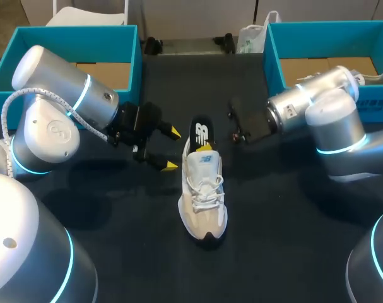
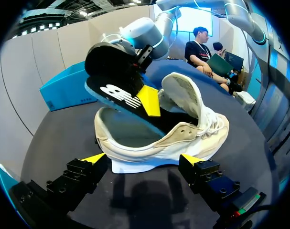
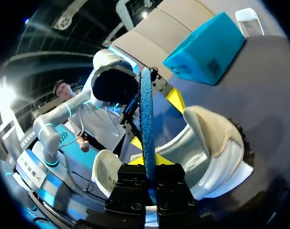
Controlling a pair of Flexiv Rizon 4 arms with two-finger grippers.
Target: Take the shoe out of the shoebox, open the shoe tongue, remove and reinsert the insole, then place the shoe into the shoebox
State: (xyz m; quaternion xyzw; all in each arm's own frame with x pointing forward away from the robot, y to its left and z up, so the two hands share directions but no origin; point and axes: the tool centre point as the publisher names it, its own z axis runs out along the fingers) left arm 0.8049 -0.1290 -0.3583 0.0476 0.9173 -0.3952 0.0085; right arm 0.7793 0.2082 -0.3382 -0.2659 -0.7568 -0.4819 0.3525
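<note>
A white and beige shoe (image 1: 204, 196) lies on the black table, toe toward me, just right of my left gripper (image 1: 172, 149). Its black insole (image 1: 202, 131) with a blue underside sticks up out of the heel opening, its front end still inside the shoe. My right gripper (image 1: 209, 145) comes in from the right and is shut on the insole (image 3: 145, 109), which shows edge-on between its fingers (image 3: 148, 164). The tongue (image 2: 183, 93) is standing up. My left gripper (image 2: 142, 160) is open, facing the shoe's (image 2: 183, 138) side without touching it. The shoe (image 3: 216, 138) lies under my right gripper.
A teal shoebox (image 1: 137, 57) stands at the back left. A second teal box (image 1: 271, 57) at the back right holds another white shoe (image 1: 374, 79). A white plastic bag (image 1: 251, 35) lies between them at the far edge.
</note>
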